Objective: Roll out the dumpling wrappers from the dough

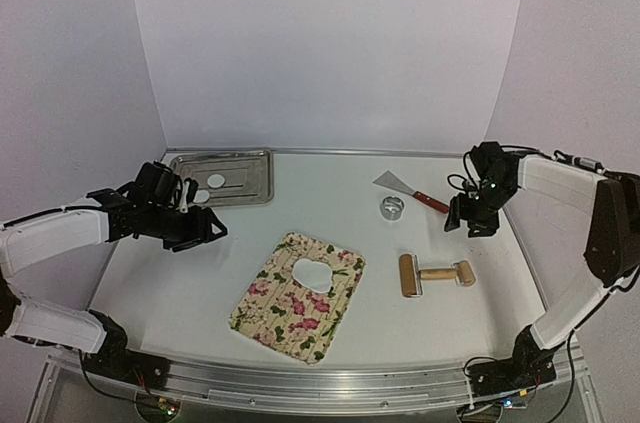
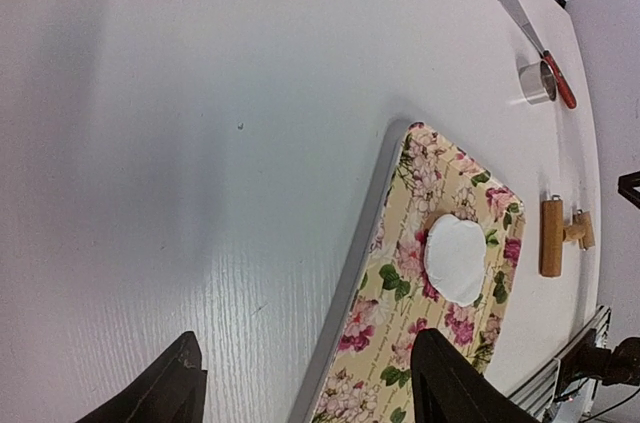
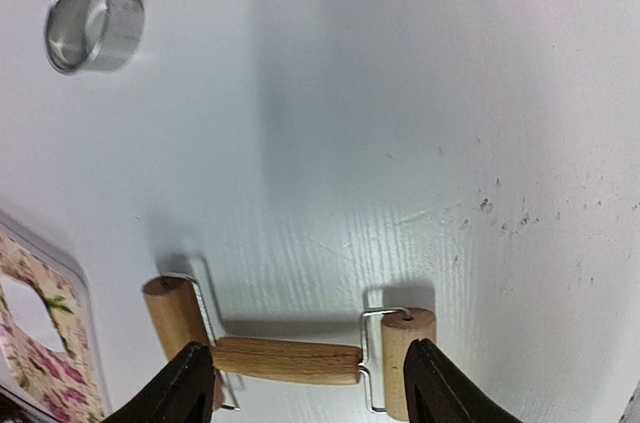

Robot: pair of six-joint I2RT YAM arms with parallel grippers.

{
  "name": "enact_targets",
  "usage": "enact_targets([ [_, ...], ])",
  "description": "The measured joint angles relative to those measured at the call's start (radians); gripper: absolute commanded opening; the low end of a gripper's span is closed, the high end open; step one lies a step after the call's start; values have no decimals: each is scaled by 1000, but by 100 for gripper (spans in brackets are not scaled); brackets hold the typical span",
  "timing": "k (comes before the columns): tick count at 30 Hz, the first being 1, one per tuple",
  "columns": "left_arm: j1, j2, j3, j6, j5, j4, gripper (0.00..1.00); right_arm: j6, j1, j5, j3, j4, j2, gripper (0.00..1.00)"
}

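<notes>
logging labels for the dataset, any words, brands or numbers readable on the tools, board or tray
None: no readable text, number or logo shows in any view.
The floral board carries only a flower print.
The metal tray, ring cutter, scraper and wooden roller show no markings.

My top camera looks down from above and behind the arm bases (image 1: 125, 353), taking in the whole table (image 1: 300, 193). The left wrist camera peers past the left fingers (image 2: 165, 388) from high up at the floral mat (image 2: 400, 273). The right wrist one hangs nearer, over the wooden roller (image 3: 290, 358). All three catch that roller and the ring cutter (image 3: 92, 23).
</notes>
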Motion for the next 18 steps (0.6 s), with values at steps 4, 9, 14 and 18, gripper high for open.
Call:
enact_targets([
  [4,0,-6,1,-1,-10,7,97,44,16,-50,90,-4,18,58],
  [9,0,-14,2,-15,-15,10,96,103,70,-56,222,9,143,53],
  [14,0,-33,2,-65,-20,44,95,153,122,-38,317,55,310,49],
  [18,0,-39,2,-100,-19,76,95,172,158,-19,405,86,452,45],
])
